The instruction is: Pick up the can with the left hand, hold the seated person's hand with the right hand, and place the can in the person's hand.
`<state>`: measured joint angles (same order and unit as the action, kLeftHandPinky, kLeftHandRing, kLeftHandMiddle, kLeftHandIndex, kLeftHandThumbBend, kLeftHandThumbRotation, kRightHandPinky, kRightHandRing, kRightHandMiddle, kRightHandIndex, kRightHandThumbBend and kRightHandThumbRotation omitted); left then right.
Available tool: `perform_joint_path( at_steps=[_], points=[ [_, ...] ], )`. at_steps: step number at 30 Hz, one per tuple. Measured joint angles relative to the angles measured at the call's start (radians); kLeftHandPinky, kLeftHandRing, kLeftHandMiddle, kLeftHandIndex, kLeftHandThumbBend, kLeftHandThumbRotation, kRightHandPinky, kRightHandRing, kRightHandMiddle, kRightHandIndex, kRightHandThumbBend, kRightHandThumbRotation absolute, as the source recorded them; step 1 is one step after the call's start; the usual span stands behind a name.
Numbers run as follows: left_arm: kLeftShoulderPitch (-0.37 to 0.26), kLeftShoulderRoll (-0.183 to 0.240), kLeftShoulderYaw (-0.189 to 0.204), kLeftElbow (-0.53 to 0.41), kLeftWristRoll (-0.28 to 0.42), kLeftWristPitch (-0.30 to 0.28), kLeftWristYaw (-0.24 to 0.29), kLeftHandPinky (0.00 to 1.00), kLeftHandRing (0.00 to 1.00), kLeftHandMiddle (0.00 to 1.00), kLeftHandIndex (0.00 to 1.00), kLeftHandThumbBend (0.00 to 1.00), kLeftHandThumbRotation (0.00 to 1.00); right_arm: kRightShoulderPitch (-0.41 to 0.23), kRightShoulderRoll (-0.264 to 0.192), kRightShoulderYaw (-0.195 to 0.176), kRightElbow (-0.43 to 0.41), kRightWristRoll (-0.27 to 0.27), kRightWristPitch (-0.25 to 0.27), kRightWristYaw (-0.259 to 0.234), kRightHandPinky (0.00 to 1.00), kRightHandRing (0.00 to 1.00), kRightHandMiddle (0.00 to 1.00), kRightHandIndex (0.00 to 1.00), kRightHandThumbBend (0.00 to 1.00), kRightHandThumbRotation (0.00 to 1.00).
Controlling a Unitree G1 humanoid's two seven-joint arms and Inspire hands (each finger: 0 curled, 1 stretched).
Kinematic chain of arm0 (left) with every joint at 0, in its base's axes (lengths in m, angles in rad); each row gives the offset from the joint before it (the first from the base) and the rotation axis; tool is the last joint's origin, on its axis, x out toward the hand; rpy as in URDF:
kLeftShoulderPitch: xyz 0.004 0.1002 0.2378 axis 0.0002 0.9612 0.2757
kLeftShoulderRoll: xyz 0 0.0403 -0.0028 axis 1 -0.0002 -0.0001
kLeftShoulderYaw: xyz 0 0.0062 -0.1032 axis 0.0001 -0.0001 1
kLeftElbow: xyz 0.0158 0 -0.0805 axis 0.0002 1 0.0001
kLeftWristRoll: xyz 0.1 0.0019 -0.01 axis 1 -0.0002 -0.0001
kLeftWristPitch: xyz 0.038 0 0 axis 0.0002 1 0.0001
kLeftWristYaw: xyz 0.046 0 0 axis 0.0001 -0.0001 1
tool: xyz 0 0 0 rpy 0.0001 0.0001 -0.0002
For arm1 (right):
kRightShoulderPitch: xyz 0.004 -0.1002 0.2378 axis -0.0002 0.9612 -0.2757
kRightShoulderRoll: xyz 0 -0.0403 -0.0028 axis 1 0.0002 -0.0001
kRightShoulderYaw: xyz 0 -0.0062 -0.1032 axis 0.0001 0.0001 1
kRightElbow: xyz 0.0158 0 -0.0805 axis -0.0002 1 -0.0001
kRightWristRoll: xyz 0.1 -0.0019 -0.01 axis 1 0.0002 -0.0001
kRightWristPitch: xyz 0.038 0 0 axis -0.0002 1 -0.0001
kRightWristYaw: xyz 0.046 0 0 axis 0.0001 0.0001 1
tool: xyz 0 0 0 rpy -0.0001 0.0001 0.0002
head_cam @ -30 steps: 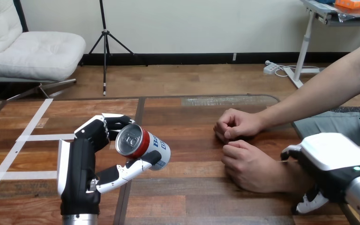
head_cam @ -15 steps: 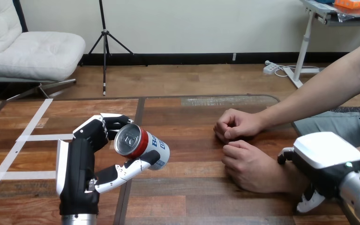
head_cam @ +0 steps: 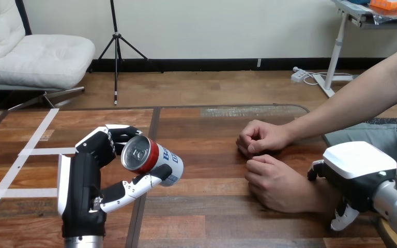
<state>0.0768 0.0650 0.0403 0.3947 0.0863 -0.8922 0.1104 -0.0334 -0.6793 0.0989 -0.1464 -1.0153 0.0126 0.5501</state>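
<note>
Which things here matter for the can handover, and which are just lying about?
Job:
can, gripped in left hand
right hand, by the person's wrist
person's nearer hand

Lying about:
white tape strips on the table
person's farther hand, probably

There is one can [head_cam: 152,157], a red, white and blue drink can. There are two robot hands: the left hand [head_cam: 85,183] and the right hand [head_cam: 359,163]. There are two hands of the person: the person's farther hand [head_cam: 261,137] and the person's nearer hand [head_cam: 276,181]. There is one wooden table [head_cam: 212,217]. The strips of white tape [head_cam: 36,135] stuck on it seem to number three, one long slanted strip and two short ones meeting it, though the view's left edge cuts them off.
</note>
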Motion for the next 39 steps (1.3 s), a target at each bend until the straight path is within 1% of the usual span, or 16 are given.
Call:
perform_joint_path(
  at_steps=[6, 12, 16, 27, 31, 39],
  points=[
    [0.0, 0.0, 0.008, 0.0, 0.0, -0.001, -0.003, 0.42, 0.43, 0.48, 0.51, 0.76, 0.0, -0.011, 0.0, 0.012, 0.0, -0.001, 0.012, 0.016, 0.74, 0.79, 0.8, 0.76, 0.83, 0.08],
    [0.0, 0.0, 0.014, 0.0, -0.001, -0.002, -0.007, 0.42, 0.43, 0.48, 0.51, 0.76, 0.0, -0.016, 0.0, 0.021, 0.0, -0.007, 0.023, 0.022, 0.74, 0.8, 0.8, 0.76, 0.82, 0.09],
    [0.0, 0.0, 0.016, 0.0, -0.001, -0.004, -0.007, 0.42, 0.43, 0.48, 0.51, 0.76, 0.0, -0.019, 0.0, 0.024, 0.0, -0.01, 0.03, 0.029, 0.74, 0.8, 0.8, 0.77, 0.81, 0.07],
    [0.0, -0.001, 0.015, 0.0, -0.014, -0.005, -0.027, 0.42, 0.43, 0.48, 0.51, 0.76, 0.0, -0.026, 0.0, 0.041, 0.0, -0.019, 0.07, 0.052, 0.77, 0.82, 0.82, 0.79, 0.8, 0.05],
    [0.0, -0.001, 0.016, 0.0, -0.015, -0.005, -0.028, 0.42, 0.43, 0.48, 0.51, 0.76, 0.0, -0.026, 0.0, 0.048, 0.0, -0.019, 0.081, 0.058, 0.78, 0.83, 0.83, 0.8, 0.81, 0.07],
    [0.0, -0.001, 0.016, 0.0, -0.014, -0.006, -0.028, 0.41, 0.43, 0.48, 0.51, 0.77, 0.0, -0.02, 0.0, 0.054, -0.001, -0.025, 0.099, 0.055, 0.79, 0.84, 0.85, 0.81, 0.83, 0.11]
  ],
)
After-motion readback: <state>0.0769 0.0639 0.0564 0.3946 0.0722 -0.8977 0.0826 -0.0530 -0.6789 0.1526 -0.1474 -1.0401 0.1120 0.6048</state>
